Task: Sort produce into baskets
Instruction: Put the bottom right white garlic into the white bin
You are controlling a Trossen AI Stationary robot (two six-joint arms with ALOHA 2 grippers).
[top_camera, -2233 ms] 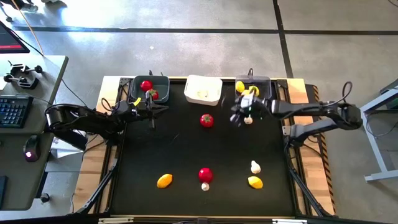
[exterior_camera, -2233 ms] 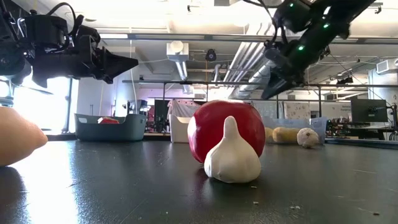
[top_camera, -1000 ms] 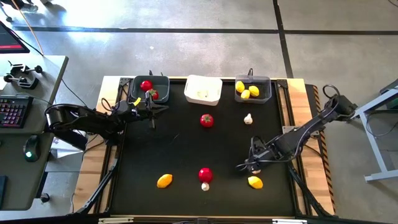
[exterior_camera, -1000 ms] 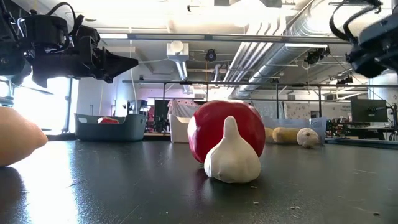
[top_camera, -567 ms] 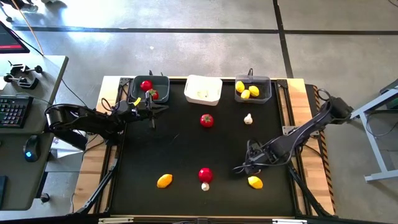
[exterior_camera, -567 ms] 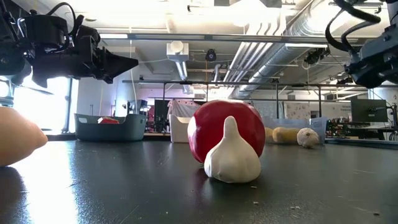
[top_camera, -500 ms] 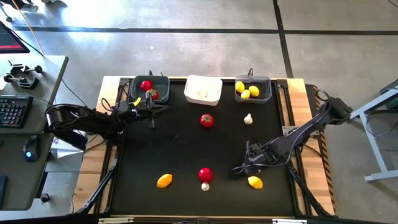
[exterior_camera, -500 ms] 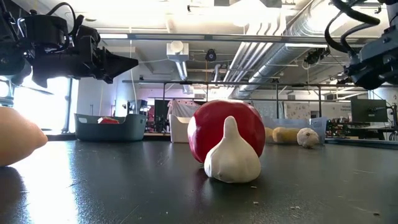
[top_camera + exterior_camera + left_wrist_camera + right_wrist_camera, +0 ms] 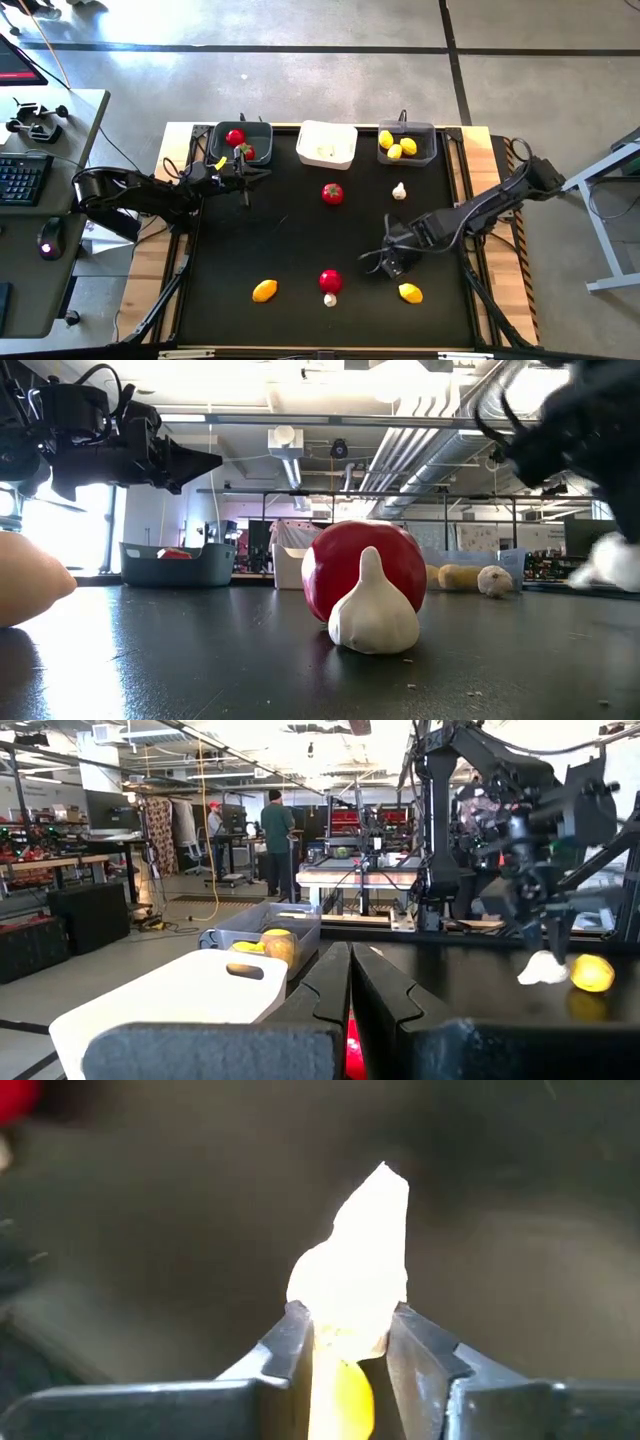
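My right gripper [image 9: 388,266] is over the table's near right part, shut on a white garlic bulb [image 9: 350,1280]. It shows blurred in the low view, with the bulb [image 9: 610,565] above the table. My left gripper [image 9: 245,180] is shut and empty, held above the table just near the left dark basket [image 9: 241,142], which holds two tomatoes. The white basket [image 9: 326,144] and the right dark basket [image 9: 406,143] with lemons stand along the far edge. Loose on the table lie two tomatoes [image 9: 332,193] [image 9: 330,281], two lemons [image 9: 264,290] [image 9: 410,292] and two garlic bulbs [image 9: 399,191] [image 9: 330,299]. My right gripper pinches the bulb's wide end [image 9: 345,1325] between its two fingers [image 9: 290,1345]. The bulb's pointed tip [image 9: 390,1180] sticks out beyond the fingertips. In the left wrist view the bulb [image 9: 545,968] hangs below the fingers, clear of the table.
The black mat's middle [image 9: 290,230] is bare between the loose pieces. A lemon [image 9: 592,972] lies close beside the right gripper. A desk with a keyboard [image 9: 20,175] stands left of the table. People stand in the room far behind [image 9: 272,820].
My right gripper has risen from the table's near right part and gone a little toward the left edge. The garlic bulb that lay there has come up with it and is now clear of the table.
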